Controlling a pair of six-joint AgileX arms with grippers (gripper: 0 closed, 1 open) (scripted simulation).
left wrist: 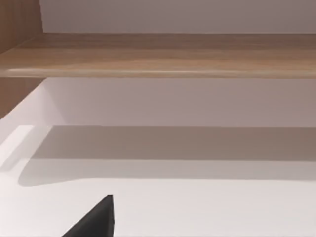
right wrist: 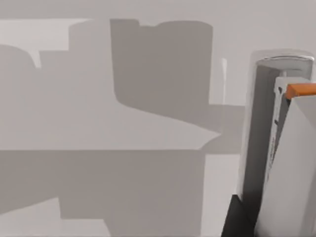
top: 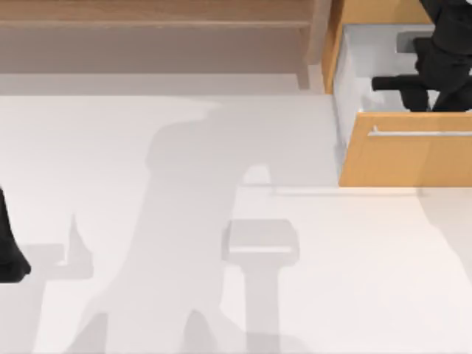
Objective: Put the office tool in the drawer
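Observation:
The drawer (top: 405, 158) stands pulled out at the table's back right, with an orange-tan front, a silver bar handle (top: 420, 133) and white inner walls. My right gripper (top: 413, 88) reaches down into it from above. In the right wrist view the office tool (right wrist: 291, 163), slim, silver-grey and white with a small orange part, stands close up between the gripper's black fingers (right wrist: 234, 219), above the drawer's white floor (right wrist: 123, 98). The gripper is shut on it. My left arm (top: 11, 258) is parked at the table's left edge.
A long pale wooden shelf (top: 147, 22) runs along the back of the table, and the left wrist view looks at the shelf (left wrist: 158, 54) too. The white tabletop (top: 221, 221) carries only the arms' shadows.

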